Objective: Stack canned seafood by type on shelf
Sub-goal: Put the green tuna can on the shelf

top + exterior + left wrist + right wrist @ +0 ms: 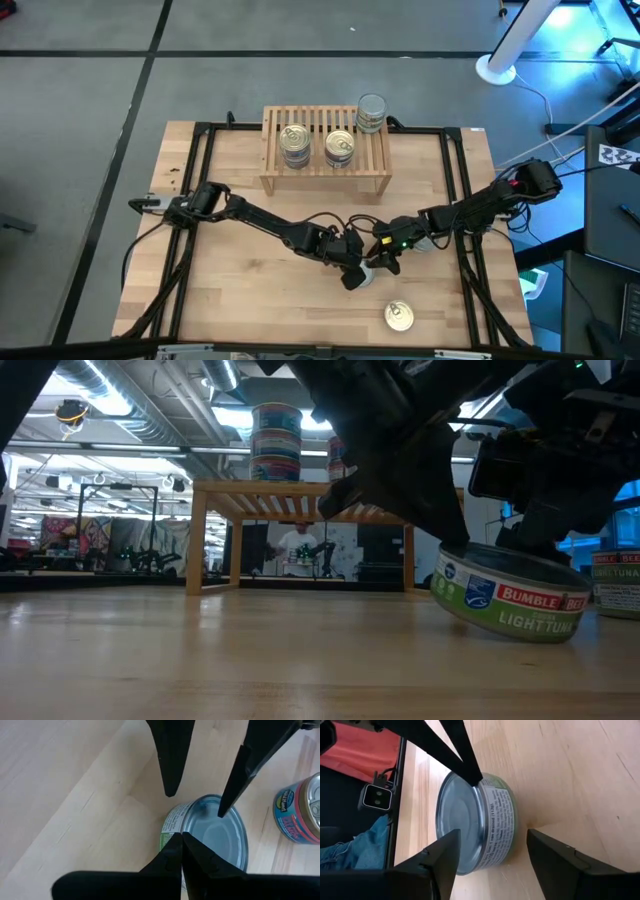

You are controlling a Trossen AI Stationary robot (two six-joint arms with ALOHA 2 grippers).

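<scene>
1. A silver-lidded tuna can [515,600] sits on the wooden surface [250,300] near its middle, in front of the shelf, tipped so one edge is lifted off the wood
2. The right tool [492,857] straddles this can with its fingers spread, one on each side of the wall; whether they touch it cannot be told
3. The left tool [181,851] has its fingers pressed together, their tips resting against the rim of the same can's lid [220,832]
4. Both tools meet over that can in the high view, the left arm [250,215] reaching from the left edge, the right arm [480,205] from the right
5. A gold-lidded can [399,317] lies alone near the front edge of the surface, apart from the tools
6. Another tuna can stands under the right arm
7. The light-wood shelf [325,160] stands at the back of the surface
8. On its slatted top are two stacks with gold lids [294,140] [340,146] and a silver-lidded stack [371,112] at the back right corner
</scene>
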